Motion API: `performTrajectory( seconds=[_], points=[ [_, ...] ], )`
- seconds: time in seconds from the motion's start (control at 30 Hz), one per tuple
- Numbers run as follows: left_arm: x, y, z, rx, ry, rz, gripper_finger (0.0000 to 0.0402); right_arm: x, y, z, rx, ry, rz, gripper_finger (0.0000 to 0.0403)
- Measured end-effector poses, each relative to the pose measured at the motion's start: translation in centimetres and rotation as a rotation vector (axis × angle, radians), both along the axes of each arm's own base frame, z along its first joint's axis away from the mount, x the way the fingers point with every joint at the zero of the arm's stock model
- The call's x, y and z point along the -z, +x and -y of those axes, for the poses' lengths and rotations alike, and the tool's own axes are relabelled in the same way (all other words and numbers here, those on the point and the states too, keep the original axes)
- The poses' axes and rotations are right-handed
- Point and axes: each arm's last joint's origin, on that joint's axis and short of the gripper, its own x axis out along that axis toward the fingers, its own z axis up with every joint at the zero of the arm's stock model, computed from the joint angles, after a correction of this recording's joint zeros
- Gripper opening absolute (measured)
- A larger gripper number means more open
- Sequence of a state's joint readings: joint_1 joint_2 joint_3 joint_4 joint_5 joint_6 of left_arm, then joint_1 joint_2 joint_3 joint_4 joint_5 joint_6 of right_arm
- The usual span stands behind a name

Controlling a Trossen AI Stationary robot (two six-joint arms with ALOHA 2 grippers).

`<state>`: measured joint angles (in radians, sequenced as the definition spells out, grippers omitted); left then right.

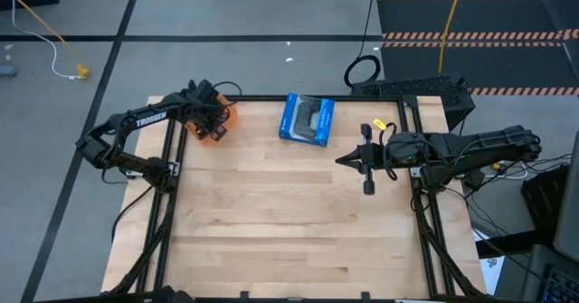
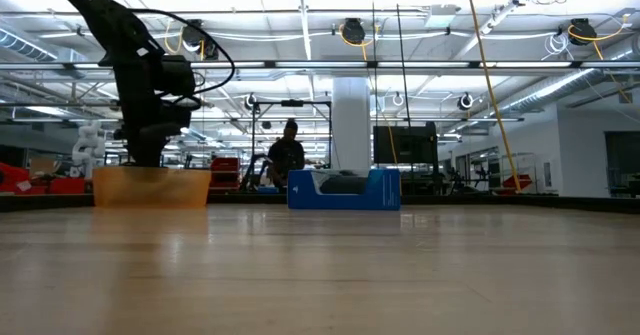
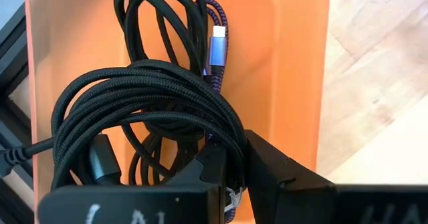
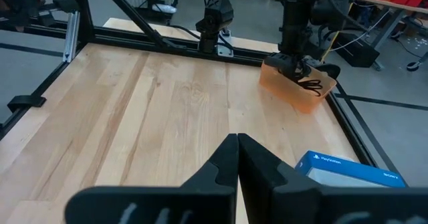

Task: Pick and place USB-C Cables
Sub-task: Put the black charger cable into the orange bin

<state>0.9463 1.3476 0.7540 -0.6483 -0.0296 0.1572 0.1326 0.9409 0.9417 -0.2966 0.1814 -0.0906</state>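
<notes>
An orange bin [image 1: 223, 120] stands at the table's far left corner. My left gripper [image 3: 234, 162] reaches down into it, shut on a black coiled USB-C cable [image 3: 134, 90]. Under that coil lie a second black cable [image 3: 157, 17] and a blue-purple cable [image 3: 217, 47] with a silver plug, both on the bin's floor [image 3: 287, 63]. In the right wrist view, black loops [image 4: 311, 85] show just above the bin's rim. My right gripper [image 1: 342, 160] hovers shut above the table's right half, touching nothing. My left gripper pinches several strands of the black coil at one side of its loop [image 3: 231, 140] between its two fingers [image 3: 271, 167]. The fingers come steeply from above and lie across the strands. The coil spreads out over the bin's inside; whether it rests on the cables below, I cannot tell.
A blue box [image 1: 308, 119] lies at the table's far edge, near the middle. Black frame rails [image 1: 412, 122] border the table. A wide stretch of bare wood [image 1: 289, 213] lies between the arms. A person [image 2: 288, 155] stands far behind the table.
</notes>
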Motion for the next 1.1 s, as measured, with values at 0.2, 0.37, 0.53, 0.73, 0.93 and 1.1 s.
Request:
performTrajectory(
  seconds=[0.2, 0.37, 0.53, 0.73, 0.93, 1.1],
  points=[
    [0.0, 0.0, 0.0, 0.026, -0.001, -0.003, 0.0037, 0.0, 0.0, 0.0, 0.0, 0.0, 0.0, 0.0],
    [0.0, 0.0, 0.0, 0.023, -0.001, -0.001, 0.0037, 0.0, 0.0, 0.0, 0.0, 0.0, 0.0, 0.0],
    [0.3, 0.0, -0.2, 0.02, -0.009, -0.007, 0.0047, 0.0, 0.0, 0.0, 0.0, 0.0, 0.0, 0.0],
    [1.2, 0.0, -0.7, -0.003, -0.034, -0.022, 0.0086, 0.0, 0.0, 0.0, 0.0, -0.001, 0.0, 0.0],
    [1.1, 0.0, -0.9, -0.025, -0.007, -0.035, 0.0116, 0.0, 0.0, 0.0, -0.001, -0.003, 0.0, 0.0],
    [0.6, 0.0, -0.8, -0.052, -0.035, -0.054, 0.0141, 0.0, 0.0, 0.0, -0.002, -0.005, -0.001, 0.0]
  ],
)
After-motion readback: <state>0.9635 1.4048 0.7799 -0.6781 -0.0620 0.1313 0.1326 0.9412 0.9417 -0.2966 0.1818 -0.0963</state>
